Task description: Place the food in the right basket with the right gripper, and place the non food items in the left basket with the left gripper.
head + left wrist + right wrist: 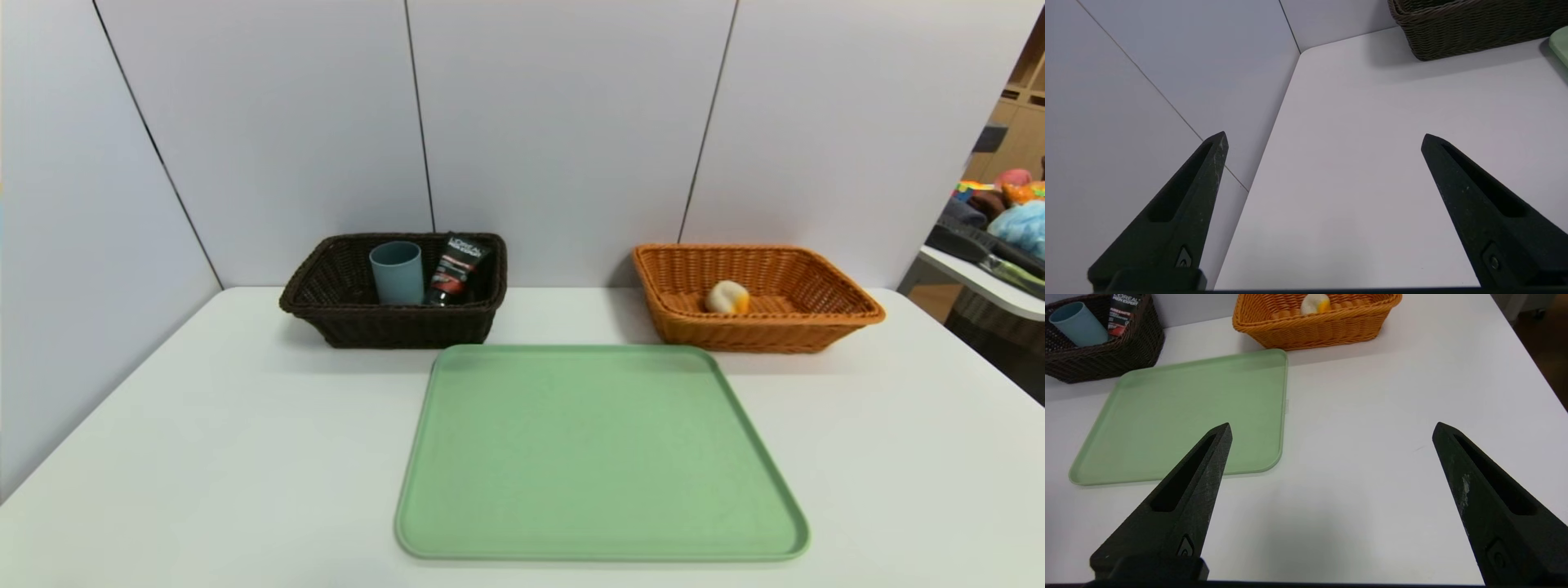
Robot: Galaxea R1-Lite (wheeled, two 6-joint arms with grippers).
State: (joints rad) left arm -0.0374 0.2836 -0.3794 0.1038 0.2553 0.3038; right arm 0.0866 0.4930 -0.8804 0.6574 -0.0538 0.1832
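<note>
Head: cup (398,276) + tube (455,265) in L basket (400,327), bun (727,297) in R basket (759,336); tray (600,453) bare, so sorting looks done.
L wrist: L gripper (1325,136) over surface (1355,183), fingers apart.
R wrist: R gripper (1333,426) same, nothing held.

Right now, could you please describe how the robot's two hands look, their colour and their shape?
The left hand and the right hand look alike: each has two black fingers, wedge-shaped and narrowing to blunt tips. Each finger has a long dark recess and a screw near its base. Pale scuffs mark the right hand's fingers. The arms themselves are out of view.
</note>
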